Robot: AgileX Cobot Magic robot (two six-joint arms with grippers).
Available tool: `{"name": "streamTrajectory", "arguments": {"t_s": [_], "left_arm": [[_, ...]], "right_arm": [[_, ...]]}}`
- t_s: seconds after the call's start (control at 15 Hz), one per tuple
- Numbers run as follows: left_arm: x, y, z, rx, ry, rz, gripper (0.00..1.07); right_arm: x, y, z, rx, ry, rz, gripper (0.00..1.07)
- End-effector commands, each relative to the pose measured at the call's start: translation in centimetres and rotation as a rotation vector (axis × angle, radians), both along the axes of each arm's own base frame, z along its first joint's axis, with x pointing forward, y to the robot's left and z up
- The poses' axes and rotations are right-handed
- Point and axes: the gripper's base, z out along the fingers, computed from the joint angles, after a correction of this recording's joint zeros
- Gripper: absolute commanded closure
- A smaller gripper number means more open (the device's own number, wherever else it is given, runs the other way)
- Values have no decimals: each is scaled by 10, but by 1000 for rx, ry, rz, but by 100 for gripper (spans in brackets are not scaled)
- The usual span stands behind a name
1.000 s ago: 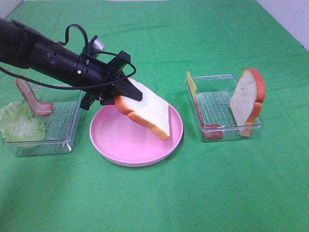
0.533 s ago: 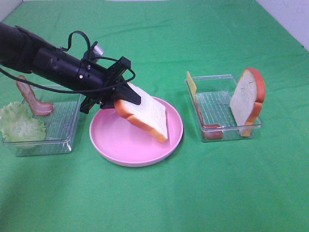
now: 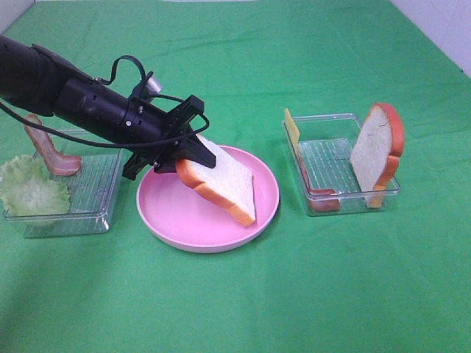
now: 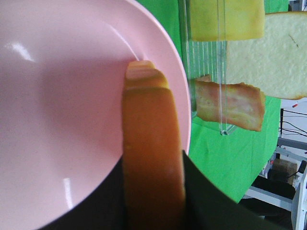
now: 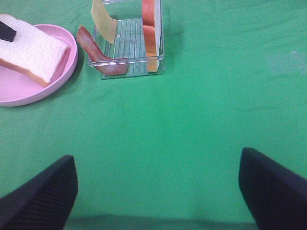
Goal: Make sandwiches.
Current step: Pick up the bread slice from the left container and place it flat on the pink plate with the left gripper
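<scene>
My left gripper (image 3: 190,151) is shut on one white bread slice (image 3: 221,179) with orange-red crust and holds it tilted over the pink plate (image 3: 173,215), its low corner at or near the plate. The left wrist view shows the crust edge (image 4: 152,158) between the jaws. The second bread slice (image 3: 377,151) stands in the right tray with a yellow cheese slice (image 3: 291,126) and a bacon strip (image 3: 321,198). Lettuce (image 3: 28,187) and another bacon strip (image 3: 48,152) are at the left tray. My right gripper (image 5: 158,191) is open and empty over bare cloth.
Two clear ribbed trays stand either side of the plate: the left tray (image 3: 92,195) and the right tray (image 3: 335,158). A green cloth (image 3: 294,294) covers the table. The right arm is out of the exterior view.
My left gripper has lowered the bread slice a little toward the plate. The other food has not moved.
</scene>
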Motion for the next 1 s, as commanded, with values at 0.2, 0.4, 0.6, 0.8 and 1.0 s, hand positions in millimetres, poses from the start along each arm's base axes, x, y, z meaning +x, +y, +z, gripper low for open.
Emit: {"name": "streamTrajectory", "arguments": {"t_s": [0.2,0.4,0.6,0.8,1.0], "left_arm": [[1,-1,2,6,1,16,69],[1,-1,6,0,14,29,53],[-2,2,9,51,15,16,33],[-3,5,15,94,-3,-2,29],[-6,13,33,191,-24,-16,29]], "right_arm": [[-4,0,-1,-7,-33,2,20],[-4,0,-1,-7,-33,2,20],[-4,0,-1,-7,-33,2,20],[-4,0,-1,-7,-33,2,20],[-4,0,-1,-7,-33,2,20]]}}
